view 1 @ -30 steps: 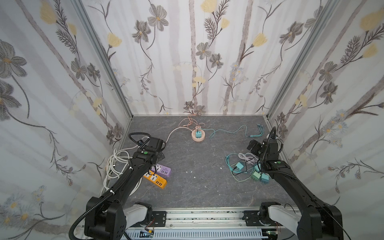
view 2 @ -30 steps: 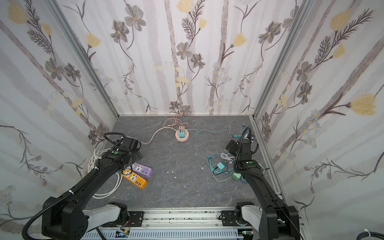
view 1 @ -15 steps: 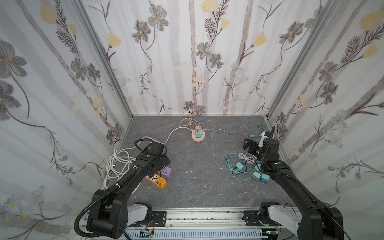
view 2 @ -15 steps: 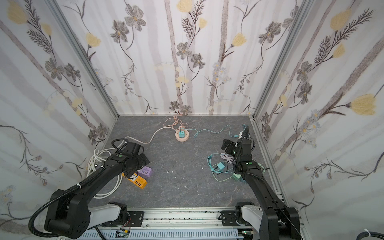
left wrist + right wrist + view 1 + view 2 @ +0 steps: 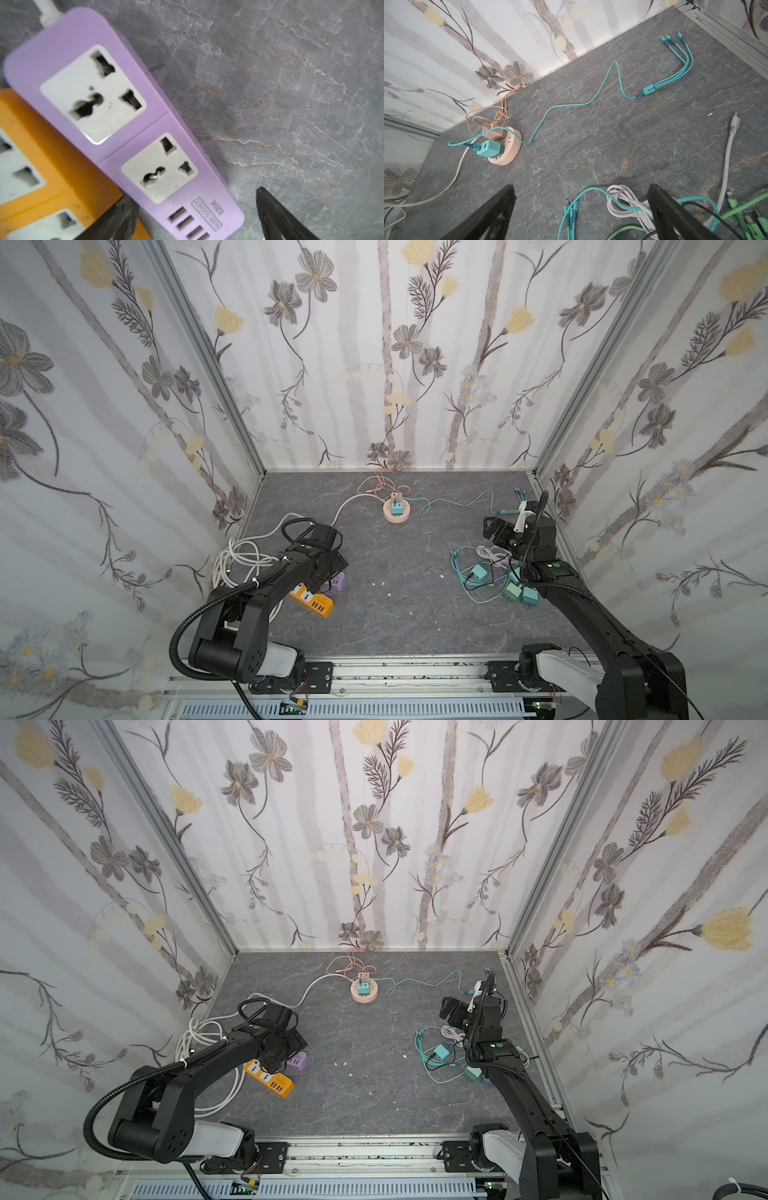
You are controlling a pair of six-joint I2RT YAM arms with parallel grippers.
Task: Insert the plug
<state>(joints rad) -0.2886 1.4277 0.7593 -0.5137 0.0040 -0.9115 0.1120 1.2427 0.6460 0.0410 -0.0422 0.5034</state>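
A purple power strip (image 5: 128, 128) with two empty sockets lies flat on the grey floor, partly against an orange strip (image 5: 41, 166). My left gripper (image 5: 193, 195) is open and straddles the purple strip's USB end. One finger (image 5: 122, 216) sits in the gap beside the orange strip; the other stands off over bare floor. In both top views the left wrist covers most of the purple strip (image 5: 337, 581) (image 5: 298, 1060). My right gripper (image 5: 580, 187) (image 5: 496, 531) is open and empty above a cable tangle. A teal plug (image 5: 481, 572) (image 5: 441, 1051) lies loose in that tangle.
A round pink socket (image 5: 397, 514) (image 5: 508, 153) near the back wall holds a teal plug (image 5: 490, 149) and a pink one, with cables trailing off. A white cable coil (image 5: 241, 564) lies by the left wall. Two more plugs (image 5: 521, 595) sit under the right arm.
My left gripper has come down and forward over the purple strip, and its jaws have narrowed a little. My right gripper has shifted slightly left and stays open.
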